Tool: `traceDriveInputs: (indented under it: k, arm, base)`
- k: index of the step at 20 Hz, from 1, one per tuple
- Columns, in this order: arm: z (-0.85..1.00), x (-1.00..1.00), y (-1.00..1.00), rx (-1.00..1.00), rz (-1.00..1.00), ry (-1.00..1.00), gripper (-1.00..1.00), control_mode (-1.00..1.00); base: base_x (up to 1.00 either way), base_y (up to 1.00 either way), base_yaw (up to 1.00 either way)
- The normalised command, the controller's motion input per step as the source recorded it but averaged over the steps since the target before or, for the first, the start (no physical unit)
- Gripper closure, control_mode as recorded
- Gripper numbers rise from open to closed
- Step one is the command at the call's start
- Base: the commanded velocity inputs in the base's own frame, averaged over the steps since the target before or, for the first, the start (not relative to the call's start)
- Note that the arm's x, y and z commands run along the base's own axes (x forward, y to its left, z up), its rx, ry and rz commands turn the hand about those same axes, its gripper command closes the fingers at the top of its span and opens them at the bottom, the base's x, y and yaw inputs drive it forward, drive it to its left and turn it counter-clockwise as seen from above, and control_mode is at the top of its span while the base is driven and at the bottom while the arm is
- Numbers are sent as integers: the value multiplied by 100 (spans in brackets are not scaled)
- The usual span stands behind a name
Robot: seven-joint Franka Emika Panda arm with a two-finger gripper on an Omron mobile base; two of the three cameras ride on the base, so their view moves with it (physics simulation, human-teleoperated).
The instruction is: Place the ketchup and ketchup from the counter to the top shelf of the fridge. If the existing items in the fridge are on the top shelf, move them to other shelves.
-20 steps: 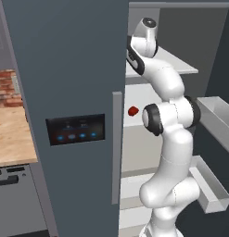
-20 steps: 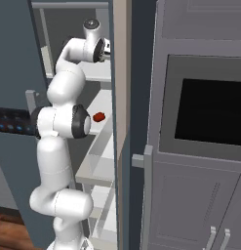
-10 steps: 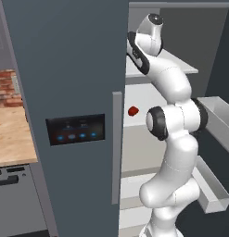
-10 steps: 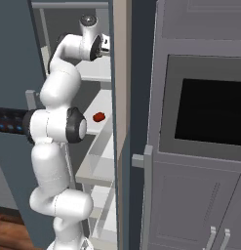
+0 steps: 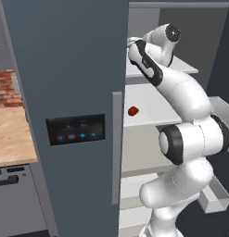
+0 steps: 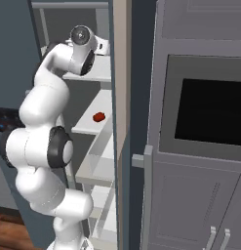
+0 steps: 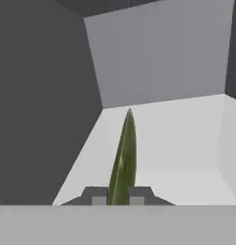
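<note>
A: Ketchup bottles aren't appearing anywhere I'm looking. What is the gripper holding?

B: A slim dark-green thing, one of the fridge's existing items. The jaws are pressing closed on its lower end, and its pointed tip is sticking out ahead of the fingers in the hand view, over a white shelf floor.

A: Which shelf is that?

B: The arm is reaching in at the top shelf of the fridge; the right base view is showing the hand right at that level. Whether the green thing is touching the shelf or hanging above it, I cannot tell.

A: And the other existing item?

B: The small red lump is sitting on the next shelf down, near its left front, well apart from the hand. It is showing in the right base view too.

A: Anything around the fridge?

B: The tan wood-grain countertop is lying to the left of the fridge's door, beside the black panel with blue lights and the long grey handle. To the right, a grey cabinet with a dark oven window is standing.
</note>
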Motion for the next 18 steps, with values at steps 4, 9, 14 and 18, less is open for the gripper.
traceDriveInputs:
  k: [4,9,14,18]
  arm:
    - [44,-100,-22,11,0,-42,100,-100]
    - [44,-100,-50,11,0,-26,100,-100]
    - [38,-100,-69,4,-1,-3,100,-100]
    - [45,-100,-66,0,-3,7,100,-100]
  base:
    - [0,0,0]
    - [0,0,0]
    - [0,0,0]
    - [0,0,0]
